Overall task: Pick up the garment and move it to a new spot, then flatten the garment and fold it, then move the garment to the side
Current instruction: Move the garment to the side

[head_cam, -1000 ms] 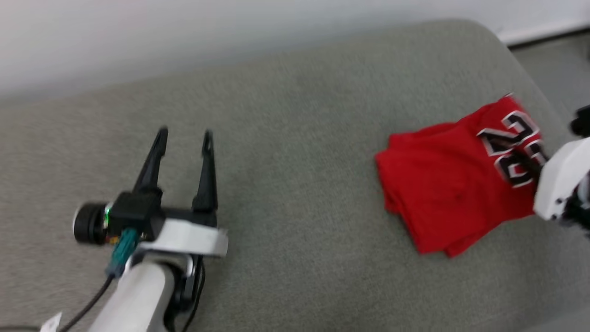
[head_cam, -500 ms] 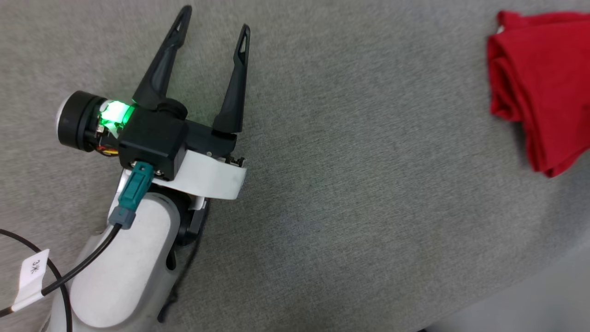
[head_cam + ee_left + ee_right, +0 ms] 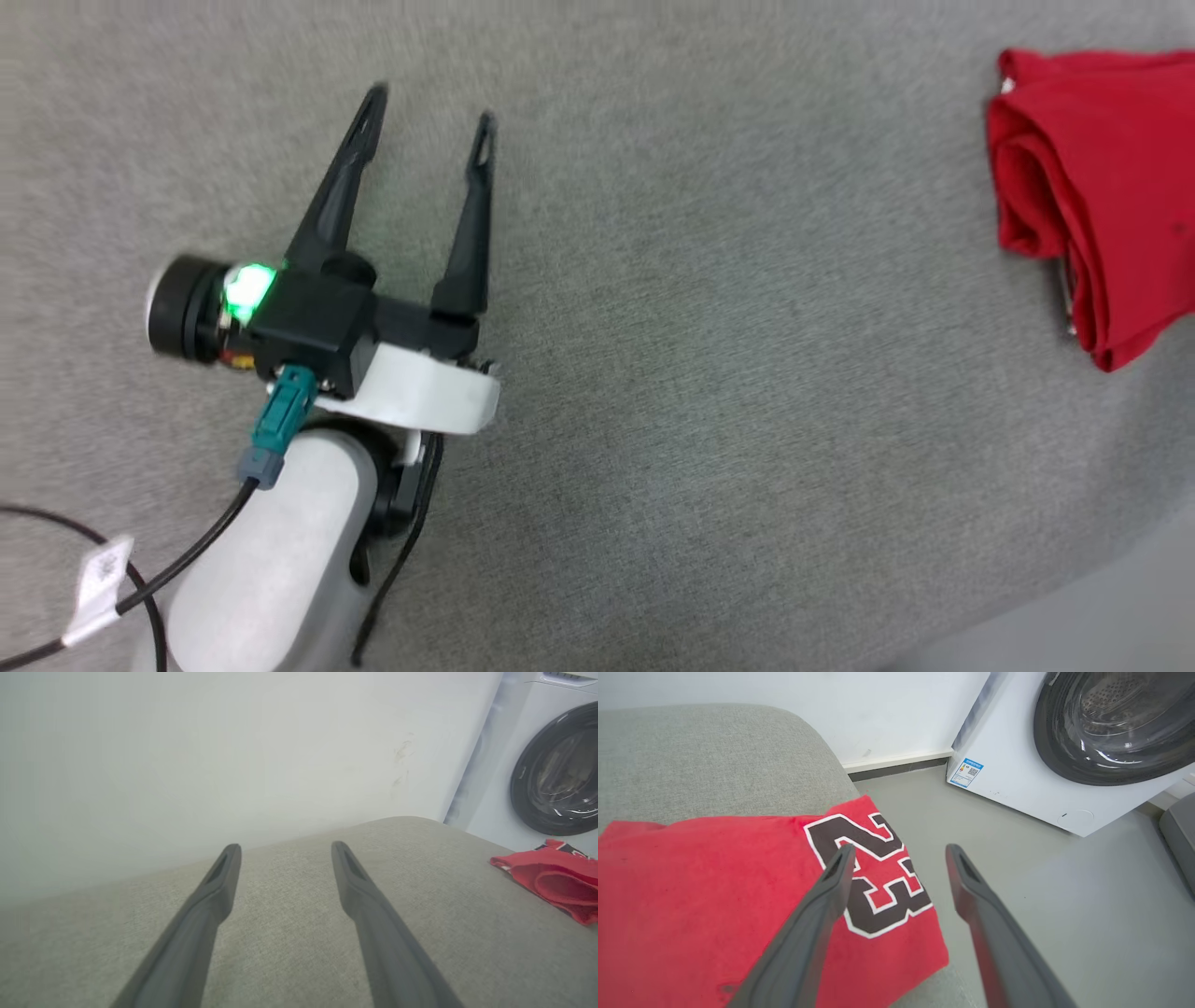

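The garment [image 3: 1102,187] is being shown lying folded, number side up, at the far R end of the grey cushion [image 3: 709,392], close to its rounded edge, w/ the floor [image 3: 1017,896] and a washing machine [image 3: 1017,779] beyond. The right tool [image 3: 900,851] is being held just above the garment's numbered end, jaws standing wide apart, nothing between them, so the cloth is being left free. The left tool [image 3: 429,105] is being held well apart from the garment, over bare cushion, likewise spread wide and empty.

Handling, as judged: the fabric is being read as light, soft and limp, prob. a bit slick, not fragile. The stacked layers are likely being kept together by their own weight only, so a pinch on the top layer alone would be undoing the fold. If a regrasp is being considered, the thick folded edge is being favoured, all layers taken at once, pref. at both ends.
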